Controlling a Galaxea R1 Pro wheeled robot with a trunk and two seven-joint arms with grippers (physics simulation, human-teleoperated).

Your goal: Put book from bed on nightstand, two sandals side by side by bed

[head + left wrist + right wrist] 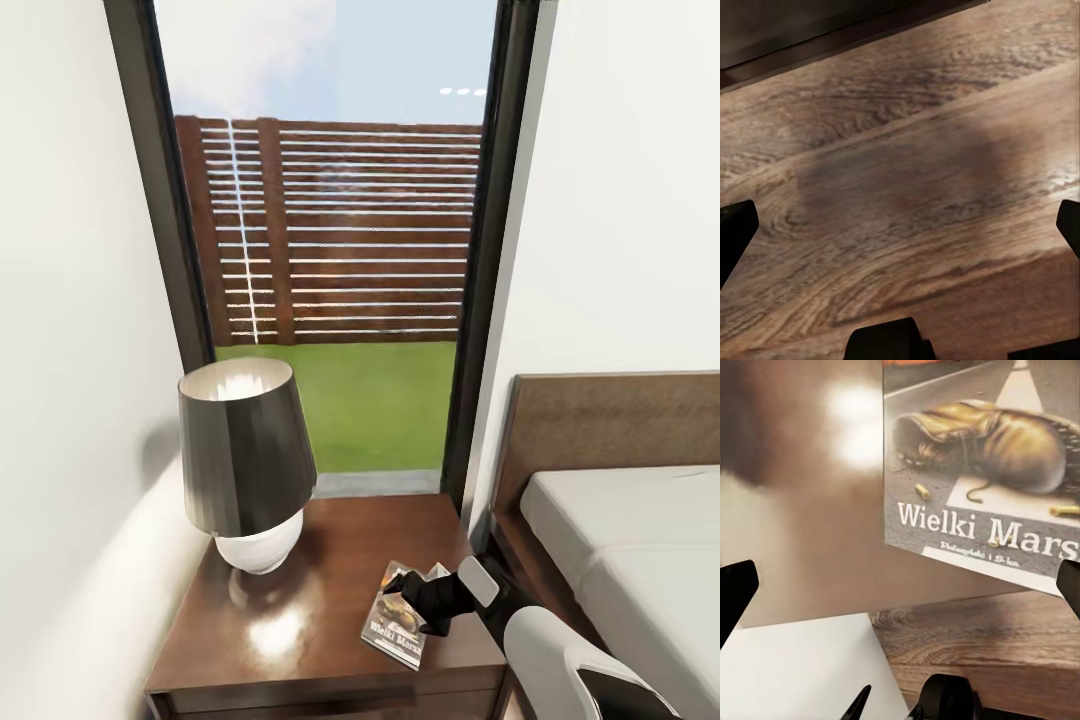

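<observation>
The book (392, 628) lies flat on the nightstand (300, 600), near its front right corner. Its cover (982, 472) shows a worn boot and white "Wielki Mars" lettering. My right gripper (437, 603) hovers just over the book's right side, open, fingers (736, 592) spread wide and holding nothing. My left gripper (900, 225) is open over the wood-plank floor (915, 150). The bed (640, 560) stands right of the nightstand, with a brown headboard (610, 420). The sandals are out of view.
A lamp (245, 460) with a dark shade and white base stands on the nightstand's back left. A white wall runs close along the left. A tall black-framed window (340, 250) behind shows a slatted fence and grass.
</observation>
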